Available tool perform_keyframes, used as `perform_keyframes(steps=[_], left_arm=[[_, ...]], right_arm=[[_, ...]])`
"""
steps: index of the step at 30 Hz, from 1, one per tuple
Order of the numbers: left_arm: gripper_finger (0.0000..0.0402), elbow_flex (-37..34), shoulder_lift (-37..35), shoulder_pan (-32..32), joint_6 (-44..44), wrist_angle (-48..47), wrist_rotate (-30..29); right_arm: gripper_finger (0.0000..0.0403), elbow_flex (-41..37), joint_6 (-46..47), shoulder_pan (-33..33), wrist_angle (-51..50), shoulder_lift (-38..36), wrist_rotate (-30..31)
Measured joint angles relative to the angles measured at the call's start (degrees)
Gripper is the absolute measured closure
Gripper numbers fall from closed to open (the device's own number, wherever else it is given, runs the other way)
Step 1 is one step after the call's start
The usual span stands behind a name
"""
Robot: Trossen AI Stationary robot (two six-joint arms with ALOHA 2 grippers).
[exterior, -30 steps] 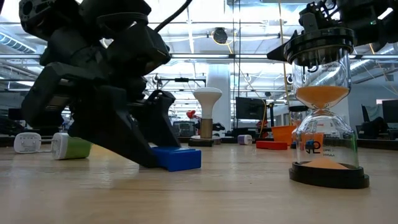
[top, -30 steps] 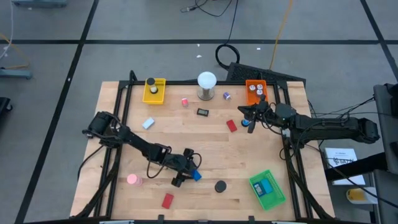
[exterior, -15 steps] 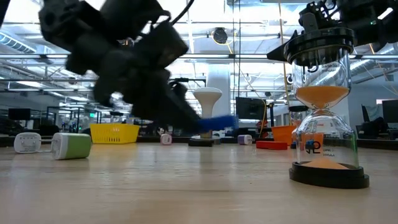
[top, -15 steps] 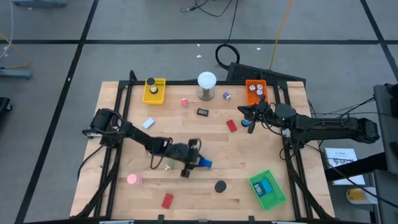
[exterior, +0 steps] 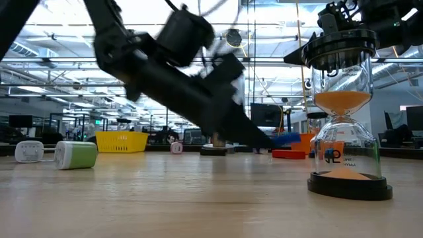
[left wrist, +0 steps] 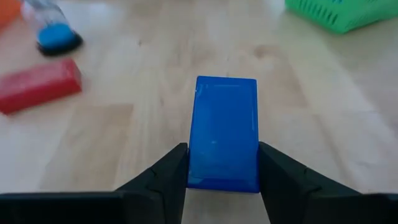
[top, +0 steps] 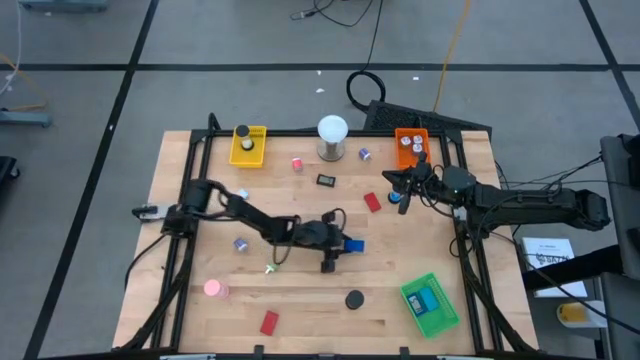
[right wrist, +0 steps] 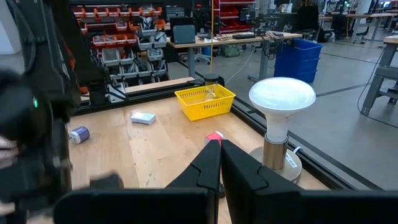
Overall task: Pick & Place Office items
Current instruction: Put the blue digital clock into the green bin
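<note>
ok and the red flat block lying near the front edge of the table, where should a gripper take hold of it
Across its two long sides, coming straight down from above. The red flat block lies flat and slightly angled on the bare table, nothing touching it, so turn the fingers to match its tilt.

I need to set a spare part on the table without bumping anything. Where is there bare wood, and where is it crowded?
Bare wood lies along the near edge between the red block and the black round piece, and right of the left gripper, above the green tray. The far edge is crowded: yellow tray, white ball lamp, orange tray, right gripper.
</note>
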Motion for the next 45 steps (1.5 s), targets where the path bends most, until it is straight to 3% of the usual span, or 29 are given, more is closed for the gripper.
perform_keyframes(steps=[3,10,15,21,26,30,36,40,45], left_arm=[[0.0235,3.4,3.68,0.65,-0.45,0.15,0.95],[0.0231,6.61,4.54,0.88,0.2,-4.26,2.12],[0.0197,6.56,4.48,0.7,-0.49,-5.03,2.15],[0.0148,6.44,0.57,0.5,1.66,-12.74,1.54],[0.017,1.23,-5.01,-0.47,4.84,-11.68,-1.12],[0.023,-8.12,-10.34,-0.83,4.99,-1.9,-1.41],[0.031,-24.26,-16.17,-0.7,4.18,23.8,-1.64],[0.0343,-32.36,-17.84,-0.7,4.03,36.28,-2.46],[0.0372,-39.1,-17.8,-0.64,2.11,45.33,-8.05]], right_arm=[[0.0397,0.0,0.0,0.0,-0.04,0.0,0.0],[0.0397,0.0,-0.01,0.0,-0.19,0.0,-0.04],[0.0397,0.0,0.02,0.0,-0.42,0.0,-0.09],[0.0397,0.0,0.02,0.0,-0.66,0.02,-0.07],[0.0397,0.0,0.0,0.0,-0.82,0.02,-0.07],[0.0397,-0.02,-1.25,-0.02,0.97,0.07,0.02],[0.0397,-0.02,-2.13,-0.05,4.42,0.02,0.07],[0.0397,-0.02,3.35,-0.04,5.54,0.95,-0.3],[0.0397,-0.04,9.88,-0.05,11.42,4.83,-10.16]])
